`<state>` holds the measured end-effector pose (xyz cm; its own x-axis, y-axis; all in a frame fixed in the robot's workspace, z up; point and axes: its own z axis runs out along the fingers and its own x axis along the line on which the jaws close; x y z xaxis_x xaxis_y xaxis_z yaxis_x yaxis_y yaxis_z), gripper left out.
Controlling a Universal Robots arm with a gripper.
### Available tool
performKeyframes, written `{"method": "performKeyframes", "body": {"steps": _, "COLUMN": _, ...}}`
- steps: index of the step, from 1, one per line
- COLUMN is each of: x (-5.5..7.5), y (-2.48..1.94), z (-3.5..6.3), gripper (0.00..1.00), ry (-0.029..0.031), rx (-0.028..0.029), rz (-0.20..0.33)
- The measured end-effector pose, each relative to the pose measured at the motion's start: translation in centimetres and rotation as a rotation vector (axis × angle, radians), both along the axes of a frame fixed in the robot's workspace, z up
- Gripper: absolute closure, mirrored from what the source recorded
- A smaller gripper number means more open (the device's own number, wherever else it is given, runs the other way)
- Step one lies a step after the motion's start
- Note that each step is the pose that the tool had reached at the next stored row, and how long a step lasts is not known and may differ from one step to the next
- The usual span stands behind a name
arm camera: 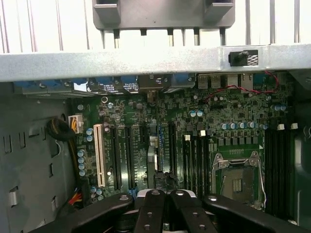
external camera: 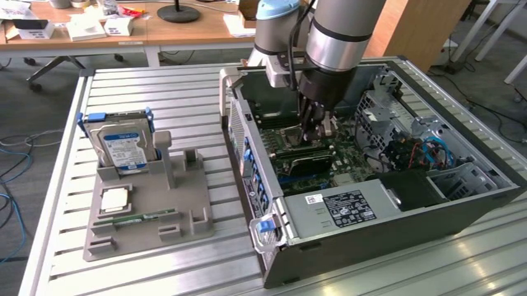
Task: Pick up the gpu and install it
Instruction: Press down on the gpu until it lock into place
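Dark gpu point(external camera: 313, 161) is standing (apparently at its slot) on the motherboard point(arm camera: 194, 126) below the closed gripper point(arm camera: 164, 194), seating seemingly unfinished.

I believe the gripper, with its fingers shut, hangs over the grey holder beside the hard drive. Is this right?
Not quite. The gripper is shut, but it hangs inside the open computer case, over the motherboard, not over the grey holder. The holder, with the hard drive standing in it, lies apart at the exterior view's left. The exterior view shows this.
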<state>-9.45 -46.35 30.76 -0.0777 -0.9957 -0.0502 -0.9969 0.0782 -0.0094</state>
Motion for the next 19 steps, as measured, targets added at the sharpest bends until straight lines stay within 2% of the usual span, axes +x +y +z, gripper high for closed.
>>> {"method": "performKeyframes", "body": {"steps": 11, "x": 0.0, "y": 0.11, "z": -0.88, "gripper": 0.89, "ry": 0.0, "rx": -0.0001, "rz": 0.0}}
{"method": "performKeyframes", "body": {"steps": 17, "x": 0.0, "y": 0.13, "z": -0.9, "gripper": 0.89, "ry": -0.0002, "rx": 0.0002, "rz": 0.0}}
{"method": "performKeyframes", "body": {"steps": 19, "x": -0.01, "y": 0.31, "z": -0.92, "gripper": 0.89, "ry": -0.0003, "rx": 0.0004, "rz": 0.0}}
